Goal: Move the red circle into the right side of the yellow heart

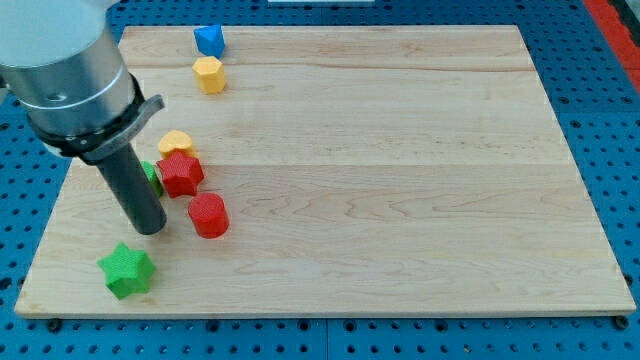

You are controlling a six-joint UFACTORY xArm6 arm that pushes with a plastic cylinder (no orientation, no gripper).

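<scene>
The red circle point(209, 215) lies on the wooden board at the view's lower left. The yellow heart point(176, 143) sits above it, touching the top of a red star point(181, 173). My tip point(150, 230) rests on the board just left of the red circle, with a small gap between them. The rod and arm body rise toward the view's upper left and hide part of a green block point(151, 177) left of the red star.
A green star point(127, 270) lies below my tip near the board's bottom edge. A blue block point(209, 40) and a yellow hexagon point(209, 74) sit near the board's top edge point(330, 28).
</scene>
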